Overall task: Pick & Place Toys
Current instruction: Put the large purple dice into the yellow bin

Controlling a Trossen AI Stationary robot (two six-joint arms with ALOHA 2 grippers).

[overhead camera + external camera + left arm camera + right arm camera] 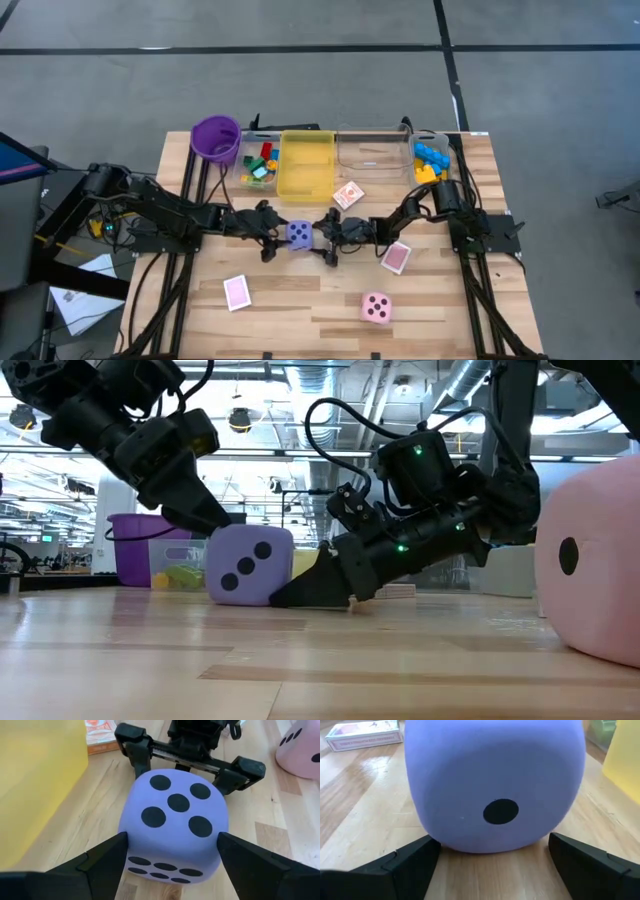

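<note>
Purple die [299,234]: mid-table, before the yellow bin [306,165].
Left gripper [170,851]: I see it spread wide, fingers flanking the die.
Right gripper [490,857]: wide too, facing from the opposite side.
Handling: I judge it light, squashy foam; grip opposite flat faces, gently.

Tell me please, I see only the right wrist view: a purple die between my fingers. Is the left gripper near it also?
Observer: Yes. In the high view the left gripper faces the right gripper, and its fingers flank the purple die from the opposite side.
Operator: Which face is on top?
Observer: The five, as the left wrist view shows.
Operator: Where is the other die?
Observer: The pink die sits alone nearer the table's front edge.
</note>
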